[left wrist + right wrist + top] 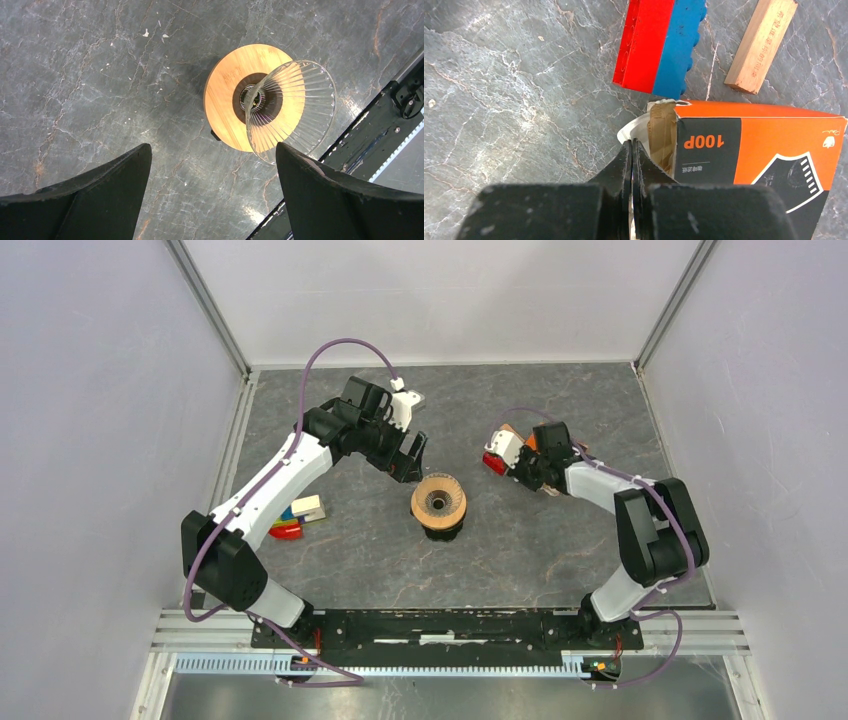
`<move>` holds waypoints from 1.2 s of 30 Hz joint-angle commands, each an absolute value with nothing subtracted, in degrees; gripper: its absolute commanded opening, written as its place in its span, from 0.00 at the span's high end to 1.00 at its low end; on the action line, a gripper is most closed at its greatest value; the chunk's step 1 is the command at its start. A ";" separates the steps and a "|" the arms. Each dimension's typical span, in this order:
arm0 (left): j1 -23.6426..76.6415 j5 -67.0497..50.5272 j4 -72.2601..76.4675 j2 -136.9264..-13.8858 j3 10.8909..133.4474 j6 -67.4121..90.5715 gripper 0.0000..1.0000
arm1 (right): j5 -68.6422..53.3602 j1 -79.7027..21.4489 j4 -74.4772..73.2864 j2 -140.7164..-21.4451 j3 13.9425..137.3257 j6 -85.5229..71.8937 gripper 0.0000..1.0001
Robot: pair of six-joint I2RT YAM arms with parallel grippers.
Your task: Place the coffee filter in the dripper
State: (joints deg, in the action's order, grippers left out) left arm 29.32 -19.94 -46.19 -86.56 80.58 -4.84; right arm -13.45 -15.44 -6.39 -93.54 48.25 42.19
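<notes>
Two arms work over one grey bench [350,570]. The one dripper [438,502] stands near the middle of the top view: one ribbed glass cone [292,107] in one wooden ring [227,95], nothing inside it.

The left pincer [212,150] is wide open, both fingers at the bottom of its wrist view with the dripper between and beyond them, untouched.

The right pincer [631,145] is pressed shut. Its tips meet on the white edge of one filter [628,132], which pokes from the torn end of one orange box [764,130] at centre right of the wrist view, well apart from the dripper. How much paper is pinched cannot be told.

Above the box lie one red-and-blue block [659,45] and one wood block [761,45], apart from each other. A few more small blocks [298,515] sit at the left of the top view.
</notes>
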 commanded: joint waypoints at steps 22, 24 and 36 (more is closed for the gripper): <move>28.92 -19.99 -45.09 -83.96 80.52 -8.19 0.00 | -33.56 -10.33 -19.91 -94.26 52.63 39.83 1.00; 28.92 -19.84 -45.09 -83.72 80.29 -8.39 0.00 | -33.31 -9.23 -20.35 -93.04 52.38 40.40 1.00; 28.92 -19.61 -45.09 -82.76 79.82 -8.68 0.00 | -39.25 -1.93 -25.74 -94.03 56.42 42.48 1.00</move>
State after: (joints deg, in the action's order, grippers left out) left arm 29.32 -19.55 -46.17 -85.41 80.23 -6.31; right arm -34.02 -1.34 -22.57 -94.70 56.69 40.88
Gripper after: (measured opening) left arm 0.994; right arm 0.007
